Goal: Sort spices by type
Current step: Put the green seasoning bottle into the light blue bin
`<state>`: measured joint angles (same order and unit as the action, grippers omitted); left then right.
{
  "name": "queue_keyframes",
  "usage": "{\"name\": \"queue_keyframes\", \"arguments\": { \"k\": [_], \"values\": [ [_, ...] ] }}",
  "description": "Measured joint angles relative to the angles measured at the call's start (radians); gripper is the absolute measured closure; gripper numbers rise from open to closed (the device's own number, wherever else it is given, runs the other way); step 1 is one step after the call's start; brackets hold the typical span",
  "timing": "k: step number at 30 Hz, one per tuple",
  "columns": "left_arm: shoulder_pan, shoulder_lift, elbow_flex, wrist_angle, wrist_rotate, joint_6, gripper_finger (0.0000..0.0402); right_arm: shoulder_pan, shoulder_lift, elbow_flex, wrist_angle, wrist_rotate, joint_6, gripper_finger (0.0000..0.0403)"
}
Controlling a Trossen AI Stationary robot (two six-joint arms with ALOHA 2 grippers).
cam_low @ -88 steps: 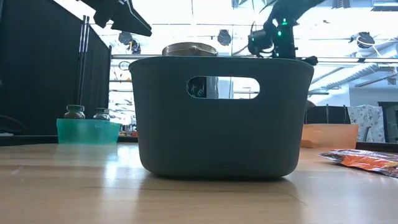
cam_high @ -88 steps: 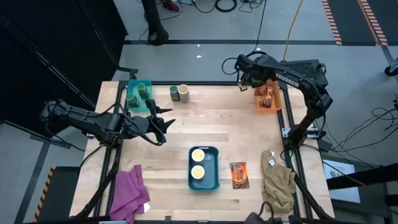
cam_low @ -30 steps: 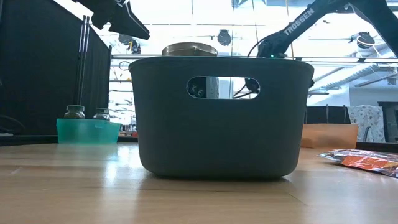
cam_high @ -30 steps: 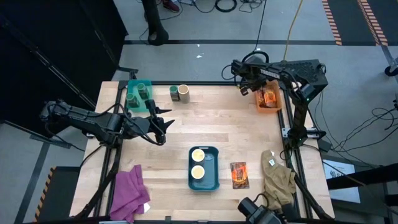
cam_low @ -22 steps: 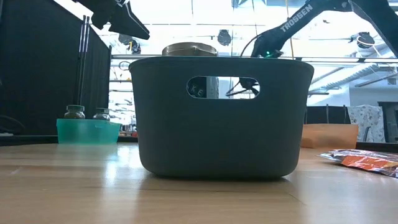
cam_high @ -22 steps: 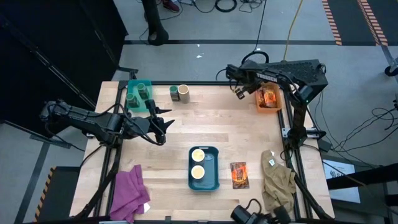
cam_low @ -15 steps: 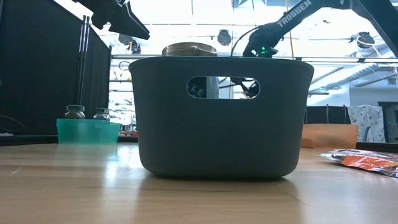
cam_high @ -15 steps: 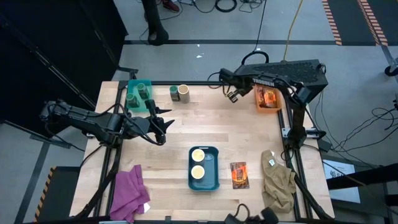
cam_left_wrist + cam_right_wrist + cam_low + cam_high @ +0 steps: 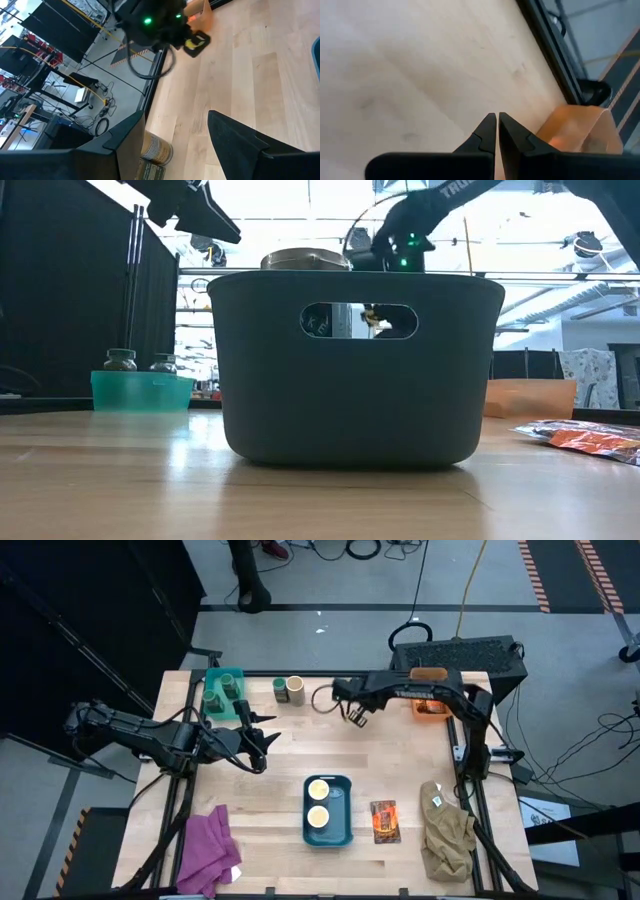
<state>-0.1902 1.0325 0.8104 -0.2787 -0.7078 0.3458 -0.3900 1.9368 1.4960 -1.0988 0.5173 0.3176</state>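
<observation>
Two cream-topped jars (image 9: 318,802) stand in the dark blue bin (image 9: 344,825). Green jars (image 9: 225,688) sit in the teal bin (image 9: 210,705). One green jar (image 9: 280,689) and one cream-topped jar (image 9: 296,688) stand on the table near its far edge. An orange-and-black packet (image 9: 384,821) lies flat on the table; the packet in the orange bin (image 9: 432,706) is mostly hidden by the arm. My right gripper (image 9: 353,715) (image 9: 497,116) hangs shut and empty over bare wood, right of the two loose jars. My left gripper (image 9: 266,736) (image 9: 176,117) waits open below the teal bin.
A purple cloth (image 9: 205,848) lies at the near left corner and a khaki cloth (image 9: 447,830) at the near right. In the low view the dark bin (image 9: 355,365) fills the middle, with the teal bin (image 9: 142,390) on the left. Bare wood lies between the arms.
My right arm has swung from over the orange bin toward the table's left, along the far edge, and its gripper now hangs over bare wood near the two loose jars. The left arm and all the spices have kept still.
</observation>
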Motion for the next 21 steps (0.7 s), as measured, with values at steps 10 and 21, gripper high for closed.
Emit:
{"name": "queue_keyframes", "arguments": {
  "k": [10, 21],
  "values": [
    [0.0, 0.0, 0.0, 0.011, 0.0, 0.0, 0.0178, 0.22, -0.188, -0.036, 0.165, 0.054, -0.043, 0.0403],
    [0.012, 0.0, 0.006, 0.065, 0.001, -0.132, 0.0178, 0.363, -0.585, -0.456, 0.673, -0.049, -0.265, 0.0403]
  ]
}}
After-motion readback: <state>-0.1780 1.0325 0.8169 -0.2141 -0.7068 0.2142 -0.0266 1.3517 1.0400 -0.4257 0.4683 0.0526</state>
